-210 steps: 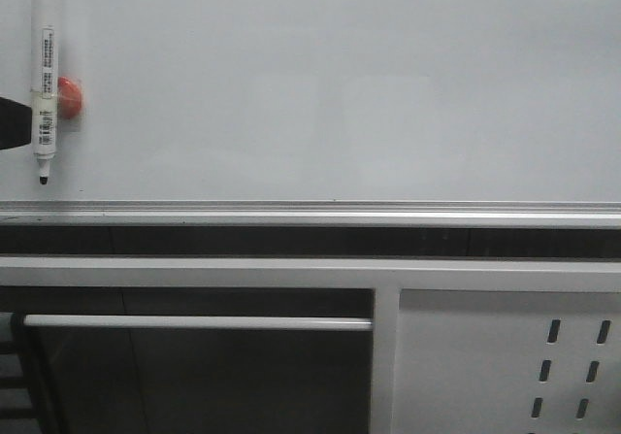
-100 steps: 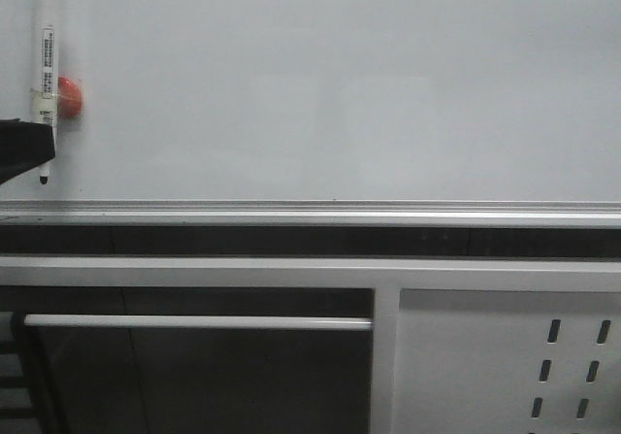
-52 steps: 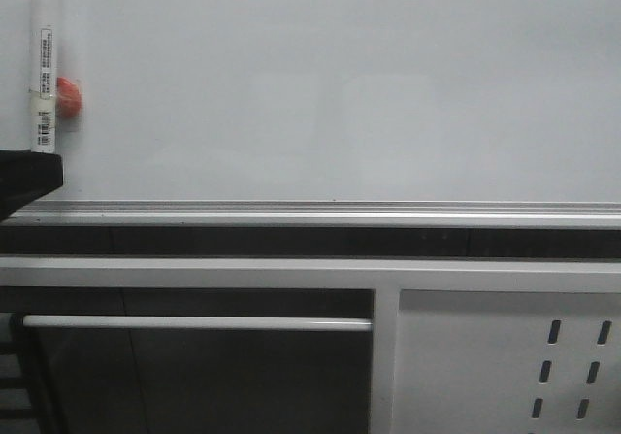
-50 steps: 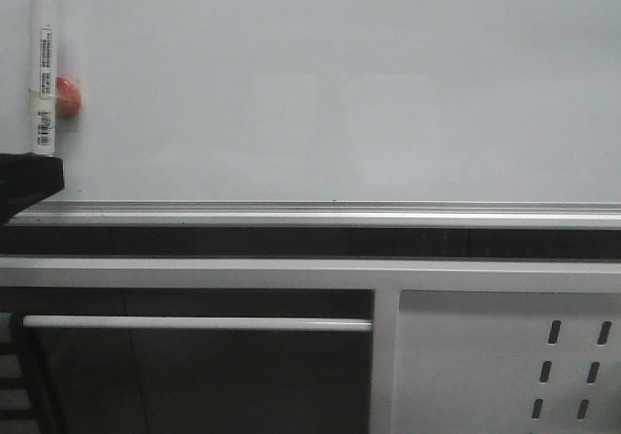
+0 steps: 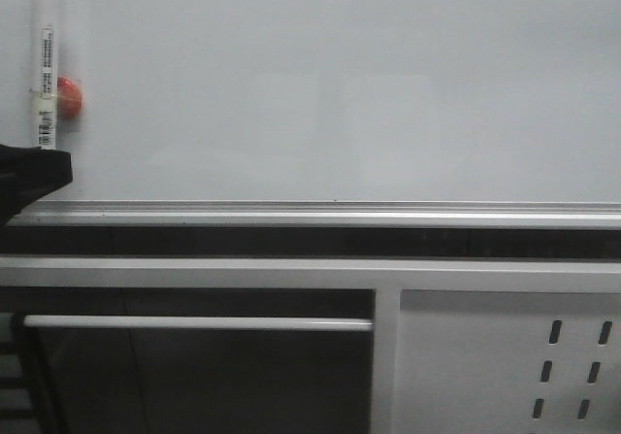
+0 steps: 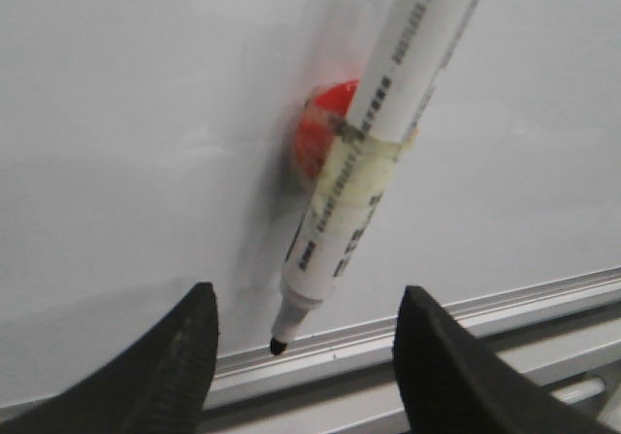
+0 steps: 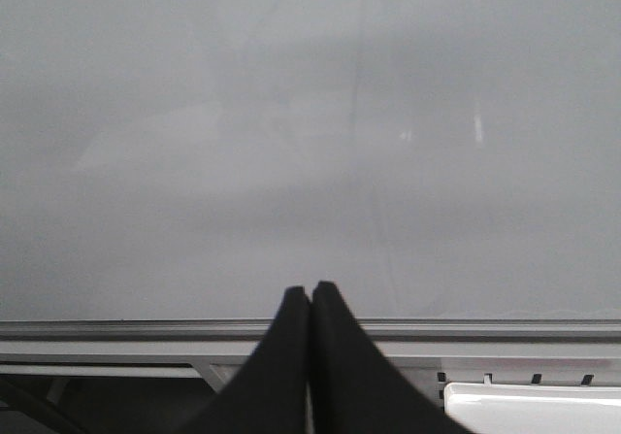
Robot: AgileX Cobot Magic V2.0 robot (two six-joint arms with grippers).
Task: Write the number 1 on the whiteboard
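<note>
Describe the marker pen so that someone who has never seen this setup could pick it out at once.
Start at the whiteboard, the large pale board above a silver rail, and go to its far left edge in the front view. There the marker pen hangs upright, black tip down: a slim white barrel with a printed label. It is taped to a small red magnet, the only coloured thing on the board, just above the open left gripper.
</note>
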